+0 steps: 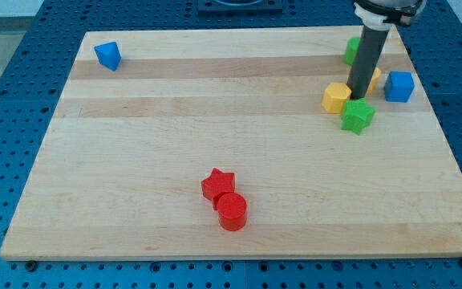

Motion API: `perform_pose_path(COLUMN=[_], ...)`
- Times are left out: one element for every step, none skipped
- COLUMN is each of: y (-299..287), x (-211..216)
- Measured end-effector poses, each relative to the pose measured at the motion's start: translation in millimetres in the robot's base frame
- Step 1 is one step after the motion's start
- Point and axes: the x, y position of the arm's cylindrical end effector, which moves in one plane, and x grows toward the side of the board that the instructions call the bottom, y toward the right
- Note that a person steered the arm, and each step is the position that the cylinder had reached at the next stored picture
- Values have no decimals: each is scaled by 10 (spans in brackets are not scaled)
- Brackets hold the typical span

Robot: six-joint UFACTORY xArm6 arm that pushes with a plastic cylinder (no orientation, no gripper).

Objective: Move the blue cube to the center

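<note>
The blue cube [399, 86] sits near the board's right edge, toward the view's top. My tip [358, 97] is down on the board just left of it, with a small gap between. The tip stands between a yellow block [337, 97] on its left and a green star [358, 116] just below it. A second yellow block [373, 79] peeks out behind the rod, and a green block [350, 50] is partly hidden at the rod's upper left.
A blue triangular block [108, 55] lies at the board's top left. A red star [217, 185] and a red cylinder [232, 212] touch each other near the bottom middle. The wooden board [175, 120] lies on a blue perforated table.
</note>
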Motion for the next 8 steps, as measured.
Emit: perform_pose_path(y=[64,80,146,528,906,914,922,922], x=[208,316,416,782,1105,1093,251,-18])
